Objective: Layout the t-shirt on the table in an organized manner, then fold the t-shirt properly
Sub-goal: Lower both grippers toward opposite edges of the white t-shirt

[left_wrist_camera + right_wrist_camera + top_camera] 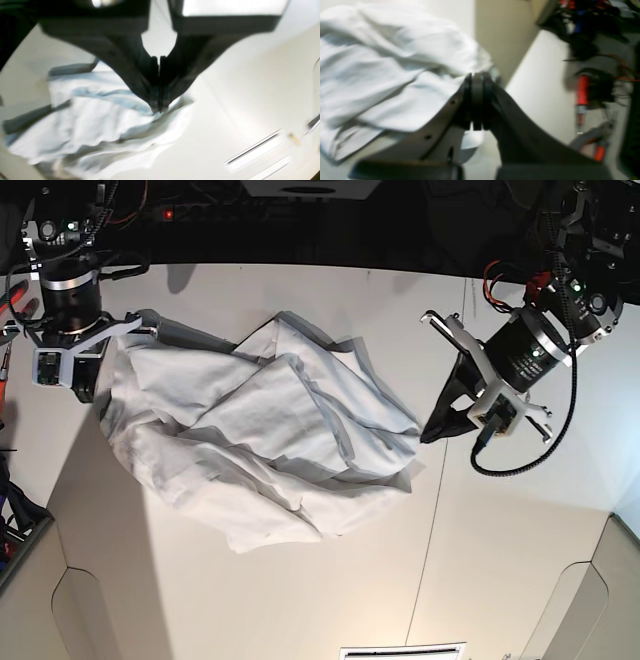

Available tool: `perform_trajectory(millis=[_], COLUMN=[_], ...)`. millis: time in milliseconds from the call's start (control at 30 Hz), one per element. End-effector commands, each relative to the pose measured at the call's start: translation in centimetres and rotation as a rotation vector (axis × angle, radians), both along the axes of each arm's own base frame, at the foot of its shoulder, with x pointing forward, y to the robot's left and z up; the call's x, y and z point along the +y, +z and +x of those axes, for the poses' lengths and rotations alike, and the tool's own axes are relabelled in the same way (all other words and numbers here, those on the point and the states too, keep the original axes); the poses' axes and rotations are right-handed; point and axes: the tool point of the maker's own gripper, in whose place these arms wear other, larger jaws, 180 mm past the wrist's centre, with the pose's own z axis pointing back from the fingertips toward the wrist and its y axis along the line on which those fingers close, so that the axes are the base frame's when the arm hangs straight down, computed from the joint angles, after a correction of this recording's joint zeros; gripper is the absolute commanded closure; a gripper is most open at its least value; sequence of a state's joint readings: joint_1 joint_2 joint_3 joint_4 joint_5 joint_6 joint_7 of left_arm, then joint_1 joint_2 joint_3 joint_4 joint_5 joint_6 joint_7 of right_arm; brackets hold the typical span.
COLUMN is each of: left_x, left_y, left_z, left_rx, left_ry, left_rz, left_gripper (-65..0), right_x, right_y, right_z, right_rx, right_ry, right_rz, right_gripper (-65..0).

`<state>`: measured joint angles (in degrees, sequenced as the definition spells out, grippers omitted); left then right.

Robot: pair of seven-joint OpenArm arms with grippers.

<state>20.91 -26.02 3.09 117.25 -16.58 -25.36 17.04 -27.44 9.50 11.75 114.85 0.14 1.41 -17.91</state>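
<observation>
White and matte, the table point(300, 600) fills most of the base view, with a thin dark seam point(430, 510) running across it and black clutter of cables along its far edge. Taking that seam as the landmark, the t-shirt point(260, 440) lies almost wholly on one side of it — a rumpled white heap with grey shadowed folds, its layers overlapping and its nearest corner stopping just beside the seam. No sleeve or collar can be made out clearly in the bunched cloth.

On the seam's other side the left gripper point(158, 110) reaches in toward the shirt's edge. In the left wrist view its dark jaws are pressed together, and the tips pinch a bit of the fabric's border, from which wrinkles fan out over the table.

Far from the seam, at the shirt's opposite end, the right gripper point(477, 77) sits at the edge of the cloth beside the table's corner. The right wrist view is blurred; the fingers look close together with cloth bunched against the tips, but I cannot tell whether they grip it or have let go.

Beyond that corner, well off the seam, red-handled tools point(582, 95) and tangled wires lie on a side surface.
</observation>
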Motion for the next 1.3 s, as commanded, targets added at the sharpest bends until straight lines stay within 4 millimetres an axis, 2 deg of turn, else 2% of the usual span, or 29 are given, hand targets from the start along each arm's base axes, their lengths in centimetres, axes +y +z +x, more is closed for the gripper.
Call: perform_trajectory(millis=[0, 67, 167, 233, 300, 467, 567, 667, 800, 933, 1067, 1267], left_x=[-0.6, -1.7, -3.6, -5.0, -6.3, -8.1, -8.2, -8.2, -8.2, -8.0, -7.8, -7.3], left_y=[1.0, 0.7, 0.6, 0.9, 1.1, 1.3, 1.4, 1.4, 1.4, 1.1, 0.2, -1.7], left_z=[0.1, -0.2, -0.3, -0.4, -0.4, -0.7, -0.4, -0.4, -0.4, -0.4, -0.3, -0.3], left_rx=[-0.03, -0.024, -0.036, -0.045, -0.049, -0.041, -0.043, -0.043, -0.044, -0.045, -0.023, 0.025], left_ry=[-0.02, -0.052, -0.09, -0.111, -0.117, -0.119, -0.122, -0.122, -0.122, -0.12, -0.113, -0.1], left_rz=[-0.02, -0.024, -0.019, -0.037, -0.066, -0.117, -0.109, -0.11, -0.107, -0.086, -0.08, -0.066], left_gripper=[0.0, 0.0, -1.7, -14.1, -19.5, -19.6, -19.6, -19.6, -19.6, -19.6, -19.6, -19.6], right_x=[-0.8, -2.1, -3.8, -4.3, -4.8, -6.6, -7.4, -7.2, -6.4, -6.1, -4.3, -2.0], right_y=[1.0, 1.0, 0.7, 0.2, -0.2, -1.5, -3.6, -6.0, -7.4, -7.7, -8.8, -11.2], right_z=[0.3, 0.6, 1.2, 1.8, 2.4, 4.4, 5.9, 7.3, 9.4, 11.5, 13.2, 14.8], right_rx=[-0.036, -0.04, -0.043, -0.036, -0.032, -0.014, 0.025, 0.082, 0.11, 0.112, 0.146, 0.242], right_ry=[-0.014, -0.045, -0.085, -0.089, -0.09, -0.111, -0.114, -0.067, -0.004, 0.009, 0.063, 0.141], right_rz=[-0.021, -0.035, -0.048, -0.054, -0.059, -0.072, -0.033, 0.022, 0.1, 0.125, 0.14, 0.092], right_gripper=[-13.6, -22.2, -23.2, -23.2, -23.2, -23.2, -23.2, -24.6, -34.9, -35.1, -35.1, -35.1])
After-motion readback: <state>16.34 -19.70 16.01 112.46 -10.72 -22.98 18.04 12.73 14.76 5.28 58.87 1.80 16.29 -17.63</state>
